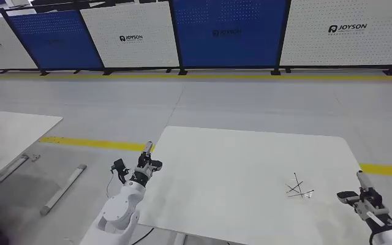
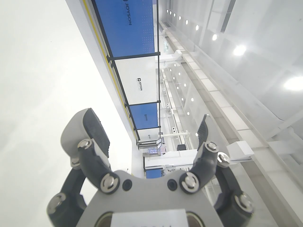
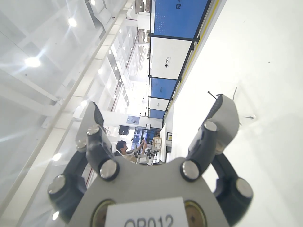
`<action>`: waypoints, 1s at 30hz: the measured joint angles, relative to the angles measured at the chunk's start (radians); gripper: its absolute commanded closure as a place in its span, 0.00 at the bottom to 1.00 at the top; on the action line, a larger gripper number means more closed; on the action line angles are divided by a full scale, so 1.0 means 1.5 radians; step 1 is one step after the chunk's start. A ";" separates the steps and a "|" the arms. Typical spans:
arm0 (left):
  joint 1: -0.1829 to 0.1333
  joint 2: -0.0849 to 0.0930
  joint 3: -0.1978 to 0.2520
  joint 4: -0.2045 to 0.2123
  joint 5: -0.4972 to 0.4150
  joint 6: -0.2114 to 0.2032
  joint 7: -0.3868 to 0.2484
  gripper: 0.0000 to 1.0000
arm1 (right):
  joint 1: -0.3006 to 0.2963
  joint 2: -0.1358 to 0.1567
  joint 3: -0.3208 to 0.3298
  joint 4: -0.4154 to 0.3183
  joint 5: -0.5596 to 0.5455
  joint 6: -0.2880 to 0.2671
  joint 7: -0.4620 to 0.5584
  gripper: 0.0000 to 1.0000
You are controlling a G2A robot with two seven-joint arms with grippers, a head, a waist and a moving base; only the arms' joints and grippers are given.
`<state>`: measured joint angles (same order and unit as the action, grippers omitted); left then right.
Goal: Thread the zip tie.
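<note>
Arms raised and well apart, left gripper [image 2: 149,119] and right gripper [image 3: 156,102] each with jaws spread wide.

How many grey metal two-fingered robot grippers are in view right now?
2. The open left gripper sits at the white table's left edge; the open right gripper at its right edge, near the thin dark zip ties. None looks hidden.

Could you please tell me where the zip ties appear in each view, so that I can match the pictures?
Top view: the zip ties lie on the table, near its right end, beside the right gripper.
Left wrist view: the open left gripper faces the table edge and the panels.
Right wrist view: the zip ties lie on the table just past one finger.
Shared landmark: the blue-and-white panel wall.
</note>
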<state>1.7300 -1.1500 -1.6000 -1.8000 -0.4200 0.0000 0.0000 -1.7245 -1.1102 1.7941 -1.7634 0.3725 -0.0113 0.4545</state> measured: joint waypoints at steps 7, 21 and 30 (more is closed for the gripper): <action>0.000 0.000 0.000 0.000 0.000 0.000 0.000 0.00 | 0.062 0.026 0.047 0.017 -0.105 0.020 0.243 0.00; 0.000 0.000 0.000 0.000 0.000 0.000 0.000 0.00 | 0.165 0.050 0.023 0.077 -0.238 0.067 0.390 0.00; 0.000 0.000 0.000 0.000 0.000 0.000 0.000 0.00 | 0.174 0.054 0.016 0.068 -0.250 0.056 0.402 0.00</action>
<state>1.7300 -1.1500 -1.6000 -1.8000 -0.4200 0.0000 0.0000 -1.4631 -1.0292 1.8180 -1.6609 -0.0028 0.0721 1.0582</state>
